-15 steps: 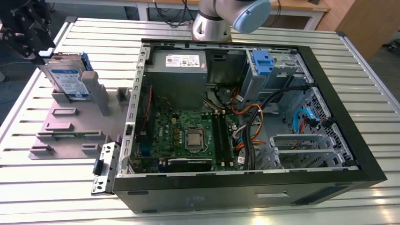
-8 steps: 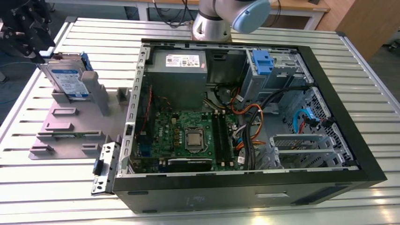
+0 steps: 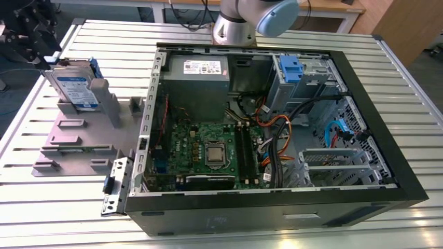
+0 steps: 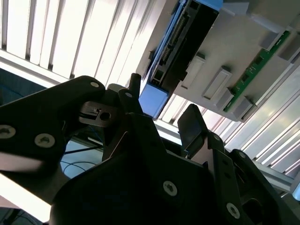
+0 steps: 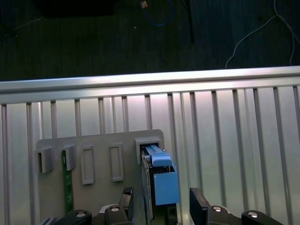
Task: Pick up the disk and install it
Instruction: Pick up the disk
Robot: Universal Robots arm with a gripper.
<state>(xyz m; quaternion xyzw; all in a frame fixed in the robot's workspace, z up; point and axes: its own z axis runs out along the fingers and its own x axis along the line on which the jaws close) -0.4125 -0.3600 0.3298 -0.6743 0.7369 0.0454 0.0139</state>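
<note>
The hand [image 5: 161, 190] is partly open, its fingers [image 5: 199, 208] flanking the upright disk [image 5: 157, 161] without touching it. In the exterior view, the disk stands at ten o'clock of the case [image 3: 229, 218].

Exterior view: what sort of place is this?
Probably a robotics lab workbench: an opened desktop computer case lies on a slatted aluminium table, beside a grey stand holding the disk, a robot arm behind.

A robotics lab: slatted aluminium table [image 3: 69, 218], opened computer tower [image 3: 242, 218] (loose cables [image 5: 255, 32] on the floor [image 5: 70, 37] beyond the claw [image 5: 162, 206]).
</note>
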